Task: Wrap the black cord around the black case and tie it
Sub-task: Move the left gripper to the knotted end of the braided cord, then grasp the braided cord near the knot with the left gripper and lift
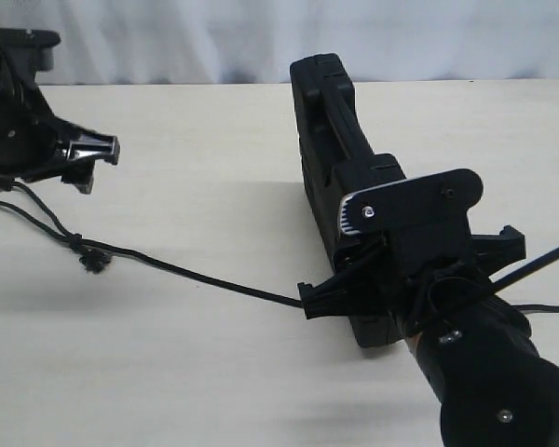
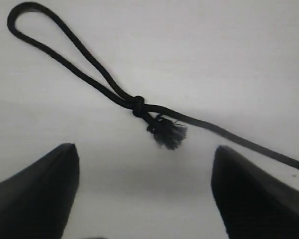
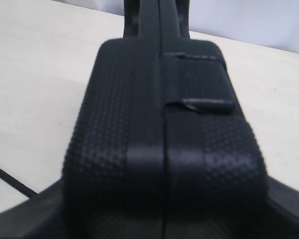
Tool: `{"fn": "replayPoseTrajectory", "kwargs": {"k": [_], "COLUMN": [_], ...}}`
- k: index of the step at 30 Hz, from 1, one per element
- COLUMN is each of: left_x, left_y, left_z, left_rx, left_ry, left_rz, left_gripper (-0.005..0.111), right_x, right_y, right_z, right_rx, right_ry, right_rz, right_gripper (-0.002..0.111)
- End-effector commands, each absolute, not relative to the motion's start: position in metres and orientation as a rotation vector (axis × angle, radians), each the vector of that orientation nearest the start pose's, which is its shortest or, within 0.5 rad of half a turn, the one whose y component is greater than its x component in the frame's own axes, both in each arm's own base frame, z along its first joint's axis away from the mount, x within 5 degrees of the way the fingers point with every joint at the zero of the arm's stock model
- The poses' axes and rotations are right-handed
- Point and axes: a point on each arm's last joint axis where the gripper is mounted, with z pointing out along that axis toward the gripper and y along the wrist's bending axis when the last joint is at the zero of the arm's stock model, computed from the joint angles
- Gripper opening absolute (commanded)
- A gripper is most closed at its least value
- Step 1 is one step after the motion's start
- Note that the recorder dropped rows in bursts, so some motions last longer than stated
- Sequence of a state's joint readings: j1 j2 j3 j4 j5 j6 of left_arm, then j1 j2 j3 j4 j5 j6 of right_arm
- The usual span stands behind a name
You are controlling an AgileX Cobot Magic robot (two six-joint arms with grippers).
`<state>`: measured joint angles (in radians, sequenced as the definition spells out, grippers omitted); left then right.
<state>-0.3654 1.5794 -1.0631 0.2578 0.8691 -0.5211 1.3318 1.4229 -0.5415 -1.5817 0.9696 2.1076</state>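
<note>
Black case (image 1: 331, 140) stood on edge on the counter (image 1: 196, 372), clamped by the right claw (image 1: 391, 279), black cord (image 1: 196, 273) trailed toward nine o'clock, knotted loop (image 2: 74, 59) lain under the left claw (image 2: 144, 194), spread open, nothing held.

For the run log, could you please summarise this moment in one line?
black case: on edge, between right gripper jaws | black cord: slack on table, unwrapped | left gripper: open above knotted loop

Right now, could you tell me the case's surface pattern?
Black case, fine raised dots; clearest in right wrist view.
</note>
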Motion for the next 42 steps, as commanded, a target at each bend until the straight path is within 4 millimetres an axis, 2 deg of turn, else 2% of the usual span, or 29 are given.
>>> {"fn": "replayPoseTrajectory", "kwargs": {"k": [1, 6, 8, 10, 16, 18, 19, 20, 25, 33, 42], "left_x": [0.290, 0.291, 0.296, 0.299, 0.310, 0.313, 0.315, 0.317, 0.325, 0.326, 0.328], "left_y": [-0.084, -0.092, -0.094, -0.095, -0.070, -0.069, -0.070, -0.070, -0.074, -0.072, -0.058], "left_z": [0.208, 0.190, 0.177, 0.165, 0.136, 0.131, 0.127, 0.126, 0.122, 0.115, 0.105], "left_rx": [-0.039, -0.123, -0.231, -0.239, -0.419, -0.392, -0.384, -0.383, -0.462, -0.487, -0.551], "left_ry": [2.795, 2.807, 2.809, 2.832, 2.890, 2.882, 2.871, 2.860, 2.777, 2.785, 2.804], "left_rz": [0.096, -0.021, -0.043, -0.036, 0.012, 0.021, 0.009, -0.003, -0.079, -0.068, -0.040], "left_gripper": [0.057, 0.044, 0.045, 0.045, 0.045, 0.057, 0.066, 0.069, 0.069, 0.069, 0.069], "right_x": [0.128, 0.128, 0.128, 0.128, 0.128, 0.128, 0.128, 0.128, 0.128, 0.128, 0.128], "right_y": [0.201, 0.202, 0.203, 0.203, 0.203, 0.204, 0.204, 0.205, 0.206, 0.206, 0.206], "right_z": [0.217, 0.218, 0.219, 0.219, 0.219, 0.220, 0.220, 0.220, 0.220, 0.219, 0.219], "right_rx": [-0.400, -0.413, -0.423, -0.423, -0.427, -0.436, -0.440, -0.445, -0.460, -0.461, -0.464], "right_ry": [1.868, 1.854, 1.849, 1.849, 1.843, 1.834, 1.831, 1.831, 1.827, 1.828, 1.831], "right_rz": [0.041, 0.044, 0.049, 0.049, 0.049, 0.051, 0.053, 0.056, 0.065, 0.066, 0.069], "right_gripper": [0.004, 0.004, 0.004, 0.004, 0.004, 0.004, 0.004, 0.004, 0.004, 0.004, 0.004]}}
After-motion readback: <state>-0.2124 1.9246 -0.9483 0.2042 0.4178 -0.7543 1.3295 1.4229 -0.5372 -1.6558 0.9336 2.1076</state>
